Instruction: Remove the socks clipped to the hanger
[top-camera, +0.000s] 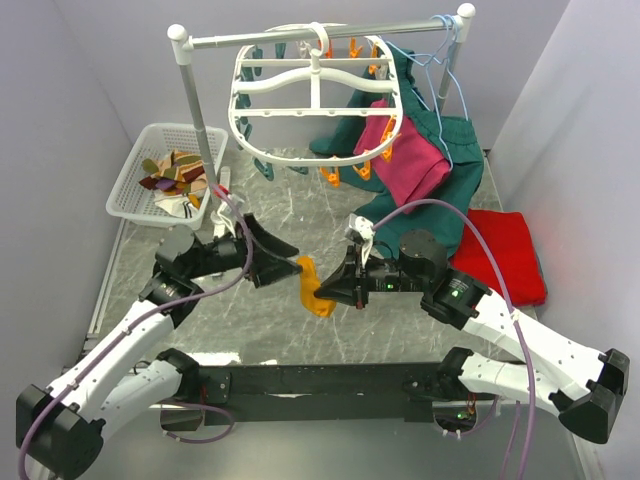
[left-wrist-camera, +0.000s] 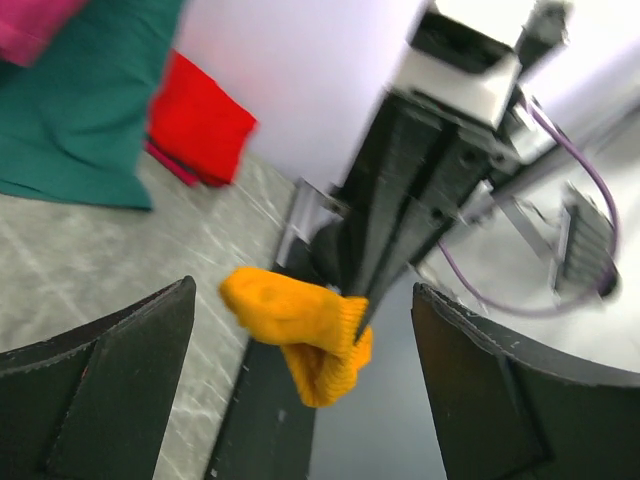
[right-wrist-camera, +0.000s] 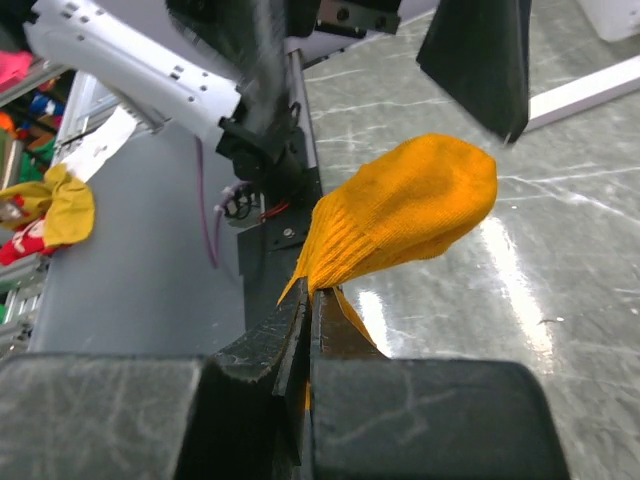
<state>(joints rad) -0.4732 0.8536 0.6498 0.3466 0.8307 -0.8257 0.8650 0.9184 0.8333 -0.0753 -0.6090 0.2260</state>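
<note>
Right gripper (right-wrist-camera: 308, 310) pinches the orange sock (right-wrist-camera: 405, 210) by its cuff, toe toward the left gripper (top-camera: 296, 260), whose jaws stand wide apart just beside it.

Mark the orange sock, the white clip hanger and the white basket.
orange sock (right-wrist-camera: 415, 205), right wrist view, on its rounded end.
white clip hanger (top-camera: 316, 88), top external view, on its central stem.
white basket (top-camera: 135, 170), top external view, on its left wall.

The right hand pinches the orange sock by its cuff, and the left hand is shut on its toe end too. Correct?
Not quite. The right hand does pinch the orange sock, but the left hand is open, its fingers either side of the toe end without touching, as the left wrist view shows.
</note>
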